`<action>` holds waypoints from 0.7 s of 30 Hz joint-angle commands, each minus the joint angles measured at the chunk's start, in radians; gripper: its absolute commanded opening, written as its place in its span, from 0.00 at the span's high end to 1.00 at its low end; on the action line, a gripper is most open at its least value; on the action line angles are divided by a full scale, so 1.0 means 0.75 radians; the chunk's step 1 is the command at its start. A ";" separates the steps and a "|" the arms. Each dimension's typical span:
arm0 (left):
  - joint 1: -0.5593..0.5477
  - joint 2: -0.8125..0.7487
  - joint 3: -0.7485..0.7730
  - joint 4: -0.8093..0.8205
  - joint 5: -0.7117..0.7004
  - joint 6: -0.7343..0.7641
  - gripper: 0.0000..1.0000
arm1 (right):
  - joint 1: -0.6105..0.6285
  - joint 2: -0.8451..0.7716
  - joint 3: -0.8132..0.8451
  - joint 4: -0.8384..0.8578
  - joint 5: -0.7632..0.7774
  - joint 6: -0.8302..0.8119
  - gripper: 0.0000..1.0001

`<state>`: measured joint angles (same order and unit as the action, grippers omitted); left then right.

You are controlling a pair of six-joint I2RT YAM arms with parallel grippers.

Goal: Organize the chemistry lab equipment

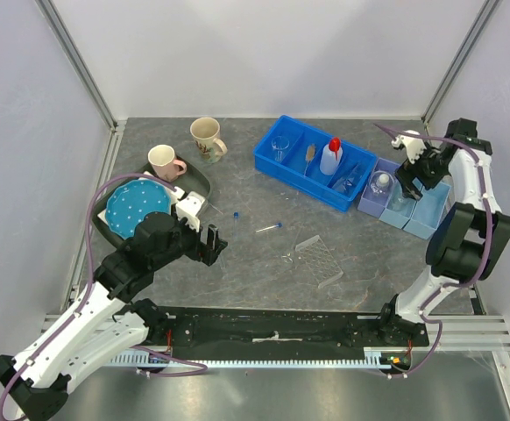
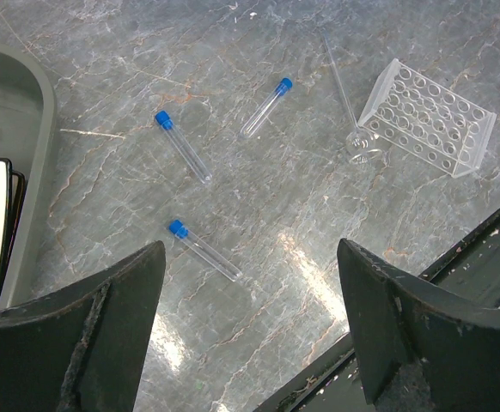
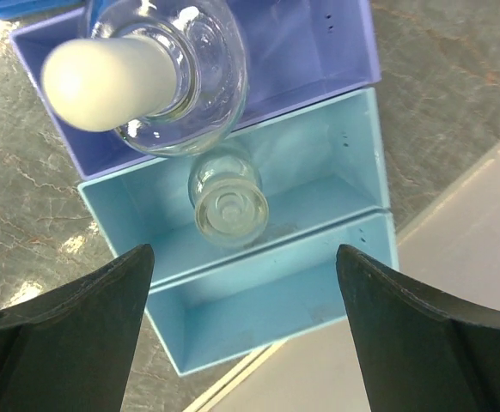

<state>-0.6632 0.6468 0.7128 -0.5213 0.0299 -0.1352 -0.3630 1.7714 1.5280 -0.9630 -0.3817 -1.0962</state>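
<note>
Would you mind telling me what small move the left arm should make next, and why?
I would probably lower the left gripper onto the nearest blue-capped tube: its jaws stand open and empty right above it, the tube lies loose on the table, and the clear tube rack nearby looks empty.

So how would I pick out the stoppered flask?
Find the big blue crate at the back right. The flask sits in the purple bin beside it. Unlike the small glass in the pale blue bin next door, it wears a white stopper.
</note>
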 commanded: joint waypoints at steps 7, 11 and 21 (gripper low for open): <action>-0.001 0.005 -0.007 0.057 0.034 0.000 0.12 | 0.081 -0.431 -0.139 -0.096 -0.211 0.079 0.05; -0.001 0.037 -0.005 0.057 0.081 -0.016 0.11 | 0.307 -0.613 -0.317 -0.070 -0.317 0.197 0.06; -0.046 0.301 0.001 0.171 0.355 -0.445 0.15 | 0.662 -0.754 -0.677 0.261 -0.530 0.615 0.08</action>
<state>-0.6651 0.8246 0.7132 -0.5079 0.1913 -0.2829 0.1154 1.2209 1.0721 -0.9035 -0.6716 -0.7704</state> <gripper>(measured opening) 0.858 0.929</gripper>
